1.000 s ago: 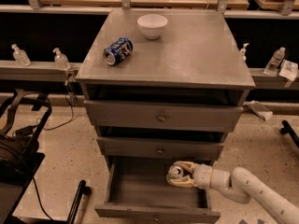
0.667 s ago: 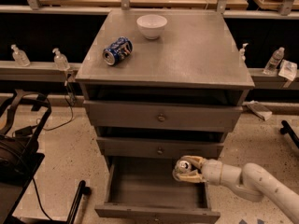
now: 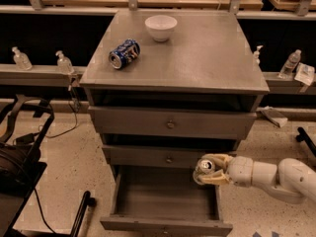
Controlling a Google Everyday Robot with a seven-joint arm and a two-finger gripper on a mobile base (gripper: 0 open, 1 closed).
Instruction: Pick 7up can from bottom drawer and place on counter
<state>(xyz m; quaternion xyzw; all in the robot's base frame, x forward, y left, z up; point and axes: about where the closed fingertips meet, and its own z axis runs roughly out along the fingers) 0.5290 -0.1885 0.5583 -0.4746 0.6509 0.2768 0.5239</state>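
Note:
My gripper (image 3: pixel 211 170) comes in from the right on a white arm and is shut on the 7up can (image 3: pixel 204 168), whose silver top with pull tab faces up. It holds the can above the right side of the open bottom drawer (image 3: pixel 165 201), level with the middle drawer's front. The drawer's grey interior shows nothing else inside. The counter (image 3: pixel 207 53), the cabinet's grey metal top, lies well above the gripper.
A blue-and-white can (image 3: pixel 124 54) lies on its side at the counter's left. A white bowl (image 3: pixel 161 27) stands at the counter's back. Two shut knobbed drawers (image 3: pixel 170 125) sit above the open one. Black equipment (image 3: pixel 19 152) stands on the floor at left. Small bottles (image 3: pixel 289 63) stand on side ledges.
The gripper with the can has risen out of the bottom drawer and moved a little to the right, now in front of the middle drawer's right end.

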